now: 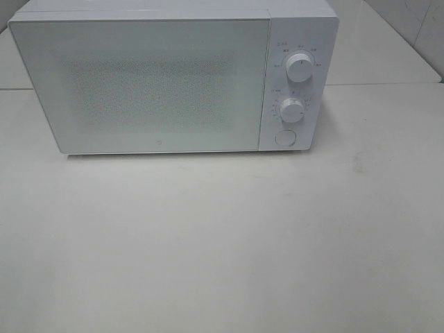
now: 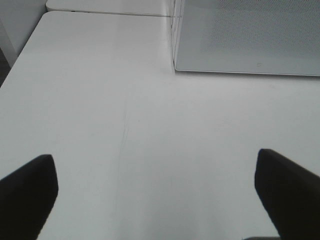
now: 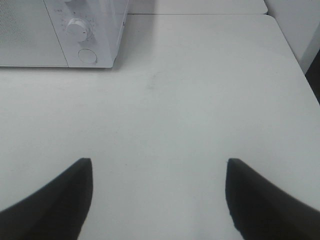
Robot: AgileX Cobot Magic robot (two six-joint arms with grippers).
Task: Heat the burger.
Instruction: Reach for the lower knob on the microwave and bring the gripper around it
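Oddly, no burger shows anywhere: the boxy white microwave point(image 1: 166, 76) sits shut on the far side of the pale table point(image 1: 222, 243), the left gripper point(image 2: 155, 200) and right gripper point(image 3: 157, 200) gape wide and empty, so progress is unclear.

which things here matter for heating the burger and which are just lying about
For the job: microwave, door shut; upper knob; lower knob; round button. Burger not in view.
Not part of it: table; wall tiles.

Bright, even, washed-out light; soft focus.
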